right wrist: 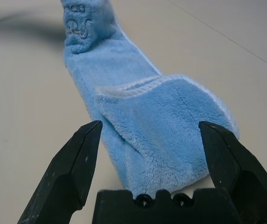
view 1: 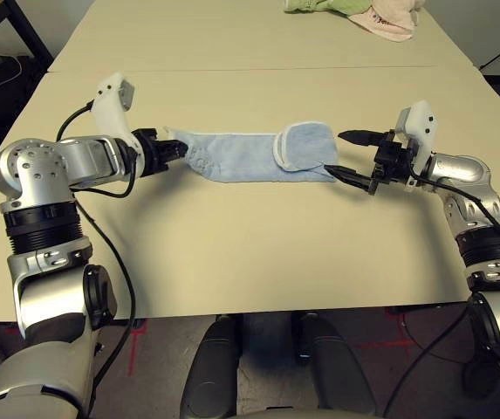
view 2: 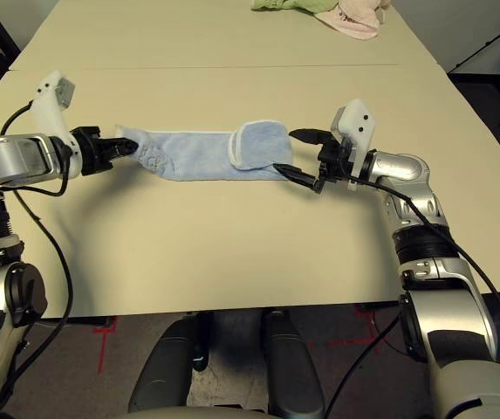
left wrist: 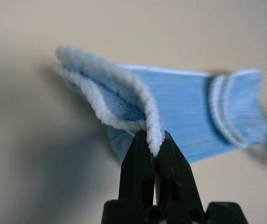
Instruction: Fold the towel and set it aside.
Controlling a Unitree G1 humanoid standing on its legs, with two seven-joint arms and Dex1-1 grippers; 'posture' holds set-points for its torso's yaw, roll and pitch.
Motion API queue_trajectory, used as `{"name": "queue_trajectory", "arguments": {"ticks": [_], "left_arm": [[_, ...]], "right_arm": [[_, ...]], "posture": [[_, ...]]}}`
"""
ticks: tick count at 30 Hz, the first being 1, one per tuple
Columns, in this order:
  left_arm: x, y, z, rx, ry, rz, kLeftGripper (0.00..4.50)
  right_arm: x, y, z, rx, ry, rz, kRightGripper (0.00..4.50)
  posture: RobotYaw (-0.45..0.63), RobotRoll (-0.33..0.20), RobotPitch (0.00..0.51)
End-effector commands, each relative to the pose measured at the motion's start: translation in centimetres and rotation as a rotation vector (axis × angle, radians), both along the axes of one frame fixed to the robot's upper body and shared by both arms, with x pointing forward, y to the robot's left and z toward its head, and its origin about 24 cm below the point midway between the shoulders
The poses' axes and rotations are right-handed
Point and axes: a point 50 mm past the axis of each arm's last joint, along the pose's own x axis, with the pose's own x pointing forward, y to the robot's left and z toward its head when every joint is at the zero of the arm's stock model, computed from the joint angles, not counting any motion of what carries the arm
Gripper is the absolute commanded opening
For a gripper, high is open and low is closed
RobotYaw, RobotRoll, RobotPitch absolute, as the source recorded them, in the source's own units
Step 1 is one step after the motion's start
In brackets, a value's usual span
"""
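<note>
The light blue towel [view 1: 250,155] lies as a long narrow strip across the middle of the table, its right end flapped back over itself. My left gripper [view 1: 176,149] is shut on the towel's left end, pinching the white edging [left wrist: 153,135] and holding it slightly raised. At the strip's right end my right gripper [view 1: 344,154] stands open, its fingers [right wrist: 75,161] straddling the folded flap [right wrist: 168,126] without closing on it. A small embroidered mark [right wrist: 77,25] shows near the left end.
A green cloth [view 1: 319,5] and a pink cloth [view 1: 389,21] lie bunched at the table's far edge. A seam [view 1: 250,70] runs across the beige tabletop behind the towel. Black table legs [view 1: 14,26] and cables stand at the far left.
</note>
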Motion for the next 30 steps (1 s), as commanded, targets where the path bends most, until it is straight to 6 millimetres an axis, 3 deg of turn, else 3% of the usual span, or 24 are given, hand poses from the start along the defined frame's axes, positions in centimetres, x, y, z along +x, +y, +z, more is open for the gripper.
{"name": "queue_trajectory", "arguments": {"ticks": [1,10,23,30], "left_arm": [[0.0,0.7,-0.4,0.035,0.033,0.022,0.03],[-1.9,5.7,-1.0,0.113,0.109,0.151,0.03],[-3.5,8.4,-0.5,0.153,0.132,0.207,0.03],[-3.2,7.6,0.4,0.175,0.085,0.174,0.03]], "right_arm": [[0.0,-0.3,-0.1,-0.001,0.002,-0.009,4.5],[0.0,-0.2,-0.1,0.007,0.0,-0.011,4.5],[0.3,0.1,0.0,0.016,-0.003,-0.007,4.5],[0.4,0.3,0.0,0.017,-0.003,-0.002,4.5]], "posture": [[0.03,0.0,0.176],[0.04,0.0,0.178],[0.05,0.0,0.18],[0.05,0.0,0.181]]}}
